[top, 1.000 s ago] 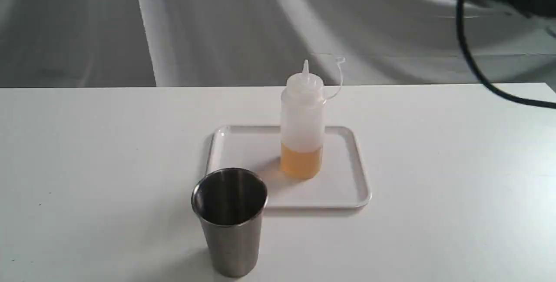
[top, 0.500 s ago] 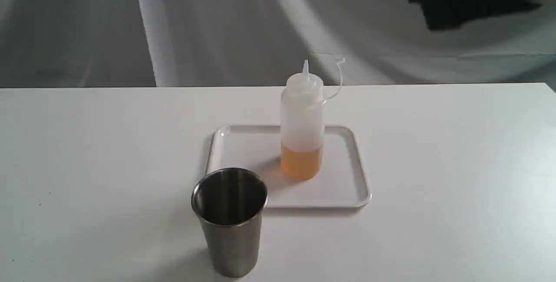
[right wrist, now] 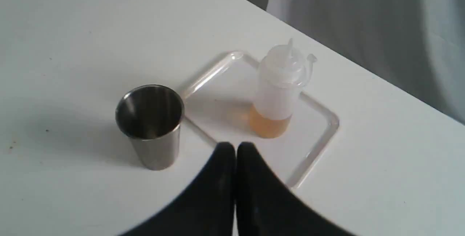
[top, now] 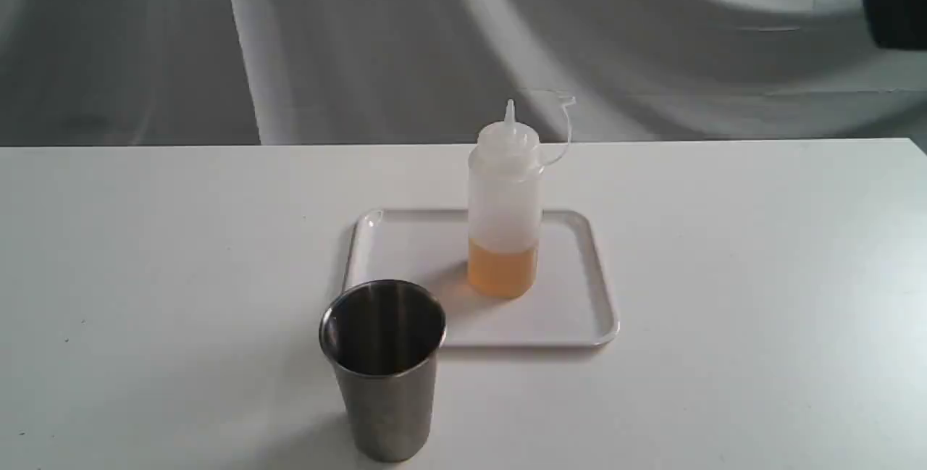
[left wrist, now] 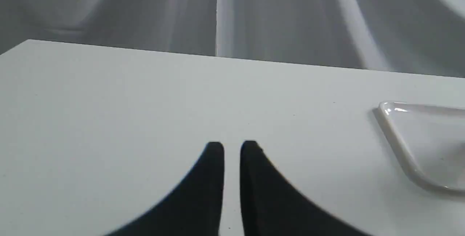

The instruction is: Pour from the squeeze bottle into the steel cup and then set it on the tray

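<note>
The squeeze bottle (top: pixel 505 209) stands upright on the white tray (top: pixel 405 253), its nozzle bare and its cap hanging off on the loop, with amber liquid in its bottom third. Nothing holds it. The steel cup (top: pixel 384 376) stands upright on the table just in front of the tray's near-left corner. In the right wrist view my right gripper (right wrist: pixel 235 147) is shut and empty, high above the table, with the bottle (right wrist: pixel 278 90), cup (right wrist: pixel 154 141) and tray (right wrist: pixel 319 145) below it. My left gripper (left wrist: pixel 231 147) is open over bare table beside the tray's corner (left wrist: pixel 399 138).
A white table (top: pixel 145 274) carries everything, with its far edge against a grey draped cloth (top: pixel 362 43). A dark part of the right arm (top: pixel 896 6) shows at the upper right edge of the exterior view.
The dark right arm has swung from above the bottle to the far upper right of the exterior view. Bottle, cup and tray have not moved.
</note>
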Controlling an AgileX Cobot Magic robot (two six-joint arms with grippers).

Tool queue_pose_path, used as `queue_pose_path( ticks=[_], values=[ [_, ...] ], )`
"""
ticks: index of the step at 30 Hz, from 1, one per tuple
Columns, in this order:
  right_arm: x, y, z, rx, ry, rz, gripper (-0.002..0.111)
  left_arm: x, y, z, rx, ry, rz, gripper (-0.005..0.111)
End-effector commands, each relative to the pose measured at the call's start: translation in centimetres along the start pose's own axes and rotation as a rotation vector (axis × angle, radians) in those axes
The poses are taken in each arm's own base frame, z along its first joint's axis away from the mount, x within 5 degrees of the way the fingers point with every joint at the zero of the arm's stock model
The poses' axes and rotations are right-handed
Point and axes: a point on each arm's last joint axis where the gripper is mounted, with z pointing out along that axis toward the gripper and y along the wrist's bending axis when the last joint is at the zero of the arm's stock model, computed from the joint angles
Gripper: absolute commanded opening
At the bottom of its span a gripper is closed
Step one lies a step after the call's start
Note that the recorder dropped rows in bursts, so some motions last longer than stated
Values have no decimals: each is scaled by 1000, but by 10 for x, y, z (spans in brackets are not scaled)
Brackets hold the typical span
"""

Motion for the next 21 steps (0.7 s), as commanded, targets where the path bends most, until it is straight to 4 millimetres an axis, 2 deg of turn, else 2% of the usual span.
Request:
queue_pose_path(
  ticks=[1, 8, 15, 17, 21],
  values=[
    [-2, 1, -17, 47, -78, -3, 0, 2, 0, 1, 5, 9, -5, 8],
    [1, 2, -43, 136, -145, -61, 0, 2, 0, 1, 5, 9, -5, 8],
    [-2, -5, -47, 264, -252, -244, 0, 2, 0, 1, 5, 9, -5, 8],
    [2, -5, -51, 304, -328, -261, 0, 2, 0, 1, 5, 9, -5, 8],
    [32, -5, -47, 384, -458, -199, 0, 2, 0, 1, 5, 9, -5, 8]
  ],
)
